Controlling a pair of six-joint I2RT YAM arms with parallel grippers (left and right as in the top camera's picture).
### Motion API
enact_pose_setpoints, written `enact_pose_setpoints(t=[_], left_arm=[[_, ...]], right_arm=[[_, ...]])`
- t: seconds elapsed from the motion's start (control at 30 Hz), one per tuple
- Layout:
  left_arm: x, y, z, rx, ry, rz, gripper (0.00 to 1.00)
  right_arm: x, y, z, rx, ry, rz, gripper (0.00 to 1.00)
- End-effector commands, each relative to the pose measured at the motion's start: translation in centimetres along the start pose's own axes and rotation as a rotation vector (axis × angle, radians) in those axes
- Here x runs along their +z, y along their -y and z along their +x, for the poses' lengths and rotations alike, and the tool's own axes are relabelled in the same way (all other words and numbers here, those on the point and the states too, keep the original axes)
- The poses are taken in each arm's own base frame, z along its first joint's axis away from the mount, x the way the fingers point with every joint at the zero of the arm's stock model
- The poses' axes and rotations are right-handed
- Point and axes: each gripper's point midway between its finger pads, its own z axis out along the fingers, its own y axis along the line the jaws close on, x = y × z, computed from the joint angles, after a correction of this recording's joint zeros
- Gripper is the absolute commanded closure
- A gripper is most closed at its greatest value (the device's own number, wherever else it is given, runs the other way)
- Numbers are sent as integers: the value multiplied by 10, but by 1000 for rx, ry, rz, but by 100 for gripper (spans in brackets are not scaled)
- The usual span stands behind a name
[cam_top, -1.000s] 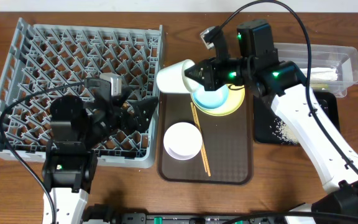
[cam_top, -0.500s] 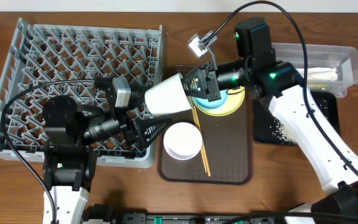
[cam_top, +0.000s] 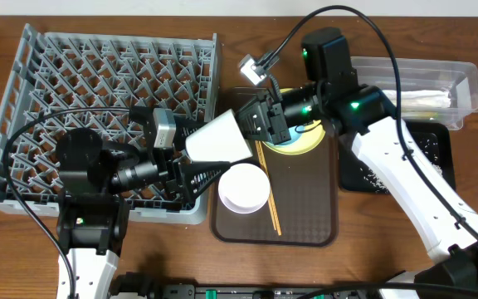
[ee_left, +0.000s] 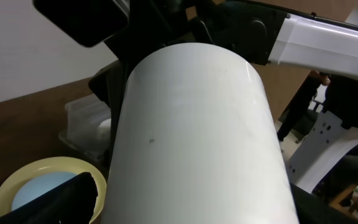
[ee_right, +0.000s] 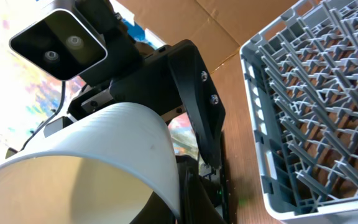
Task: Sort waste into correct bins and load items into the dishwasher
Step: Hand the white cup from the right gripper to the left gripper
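My right gripper (cam_top: pixel 260 124) is shut on the small white cup (cam_top: pixel 218 137) and holds it on its side in the air, over the gap between the grey dish rack (cam_top: pixel 98 75) and the brown tray. My left gripper (cam_top: pixel 202 162) is open, with a finger on either side of the cup (ee_left: pixel 191 137). The cup fills the lower left of the right wrist view. The light blue bowl (cam_top: pixel 285 138) sits on the yellow plate (cam_top: pixel 312 138). The white bowl (cam_top: pixel 243 187) and the chopsticks (cam_top: pixel 268 195) lie on the brown tray. The napkin (cam_top: pixel 426 100) is in the clear tub (cam_top: pixel 465 79). Rice scraps (cam_top: pixel 378 173) lie in the black tray (cam_top: pixel 438 149).
The brown serving tray (cam_top: pixel 305 212) lies between the rack and the black tray. The rack's corner (ee_right: pixel 316 93) is close beside the cup. Cables arch over both arms.
My right gripper has carried the cup left and up from above the plate. My left gripper has swung toward it, and the cup now sits between its open fingers.
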Motion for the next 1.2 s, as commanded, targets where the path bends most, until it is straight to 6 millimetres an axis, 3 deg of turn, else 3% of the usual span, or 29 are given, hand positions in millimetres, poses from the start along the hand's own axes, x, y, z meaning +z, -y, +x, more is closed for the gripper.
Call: enact_pose_setpoints(t=[0.0, 0.27, 0.47, 0.7, 1.17], left_arm=[[-1, 4, -7, 27, 5, 13, 11], [-1, 5, -10, 56, 14, 15, 12], [-1, 6, -10, 55, 14, 15, 21], [-1, 5, -10, 50, 12, 15, 21], [-1, 5, -8, 40, 9, 13, 20]], right_arm=[[2, -7, 0, 6, -12, -36, 99], [1, -6, 2, 23, -13, -33, 99], [-3, -4, 0, 24, -4, -26, 99], [-14, 2, -3, 40, 18, -7, 99], [-13, -5, -1, 46, 5, -47, 99]])
